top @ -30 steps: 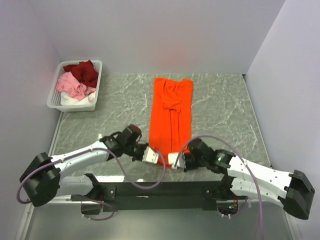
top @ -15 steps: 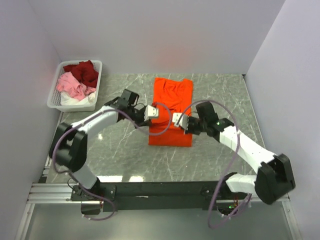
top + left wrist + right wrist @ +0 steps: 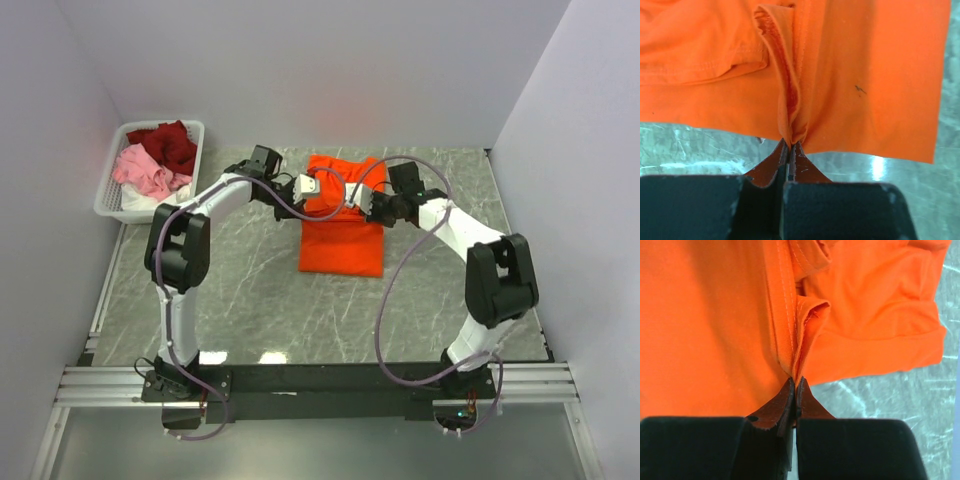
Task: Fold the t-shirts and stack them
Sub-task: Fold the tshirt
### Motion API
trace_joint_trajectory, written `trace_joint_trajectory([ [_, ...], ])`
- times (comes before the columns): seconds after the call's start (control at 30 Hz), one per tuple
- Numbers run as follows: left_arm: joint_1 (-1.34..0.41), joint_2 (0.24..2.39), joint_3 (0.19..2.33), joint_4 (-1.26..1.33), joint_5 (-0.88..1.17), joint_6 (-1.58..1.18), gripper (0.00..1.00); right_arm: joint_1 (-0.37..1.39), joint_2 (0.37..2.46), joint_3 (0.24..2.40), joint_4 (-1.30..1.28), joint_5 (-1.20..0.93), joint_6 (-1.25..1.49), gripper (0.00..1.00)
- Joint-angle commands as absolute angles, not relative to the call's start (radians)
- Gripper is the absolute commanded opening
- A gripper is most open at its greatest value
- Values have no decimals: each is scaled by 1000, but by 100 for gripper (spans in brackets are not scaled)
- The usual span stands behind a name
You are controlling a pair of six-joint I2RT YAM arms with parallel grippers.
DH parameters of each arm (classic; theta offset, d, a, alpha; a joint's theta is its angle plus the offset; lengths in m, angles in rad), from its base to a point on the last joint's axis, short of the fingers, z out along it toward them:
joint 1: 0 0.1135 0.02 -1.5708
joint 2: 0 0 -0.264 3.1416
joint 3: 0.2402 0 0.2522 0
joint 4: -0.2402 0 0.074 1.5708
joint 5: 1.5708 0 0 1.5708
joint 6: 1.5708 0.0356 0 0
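The bright orange t-shirt lies on the marble table, folded over on itself into a short block. My left gripper is shut on a pinched edge of the orange cloth at the shirt's far left. My right gripper is shut on another pinched edge of the same shirt at its far right. Both grippers hold the cloth over the shirt's middle. Dark red, pink and white t-shirts lie bunched in the basket.
A white slotted plastic basket stands at the table's far left corner. White walls close in the back and both sides. Grey marble tabletop shows around the shirt. Both arms' cables arc over the shirt.
Both grippers have carried the shirt's near hem from the table's front edge up to about its middle, folding the near part of the long orange strip over. The arms now stretch far out.
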State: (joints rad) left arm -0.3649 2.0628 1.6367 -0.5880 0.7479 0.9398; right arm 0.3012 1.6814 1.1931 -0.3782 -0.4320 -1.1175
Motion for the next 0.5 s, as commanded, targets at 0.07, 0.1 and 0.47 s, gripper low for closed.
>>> trace_joint_trajectory([
  [0.07,-344,2117,1713,-629,733,977,2,272,1784,1315,-371,-413,-1144,0],
  [0.1,-342,2134,1727,-627,717,974,5,273,1795,1328,-365,-405,-1143,0],
  [0.47,-272,2106,1802,-523,684,762,52,236,1737,1394,-382,-310,-1049,48],
])
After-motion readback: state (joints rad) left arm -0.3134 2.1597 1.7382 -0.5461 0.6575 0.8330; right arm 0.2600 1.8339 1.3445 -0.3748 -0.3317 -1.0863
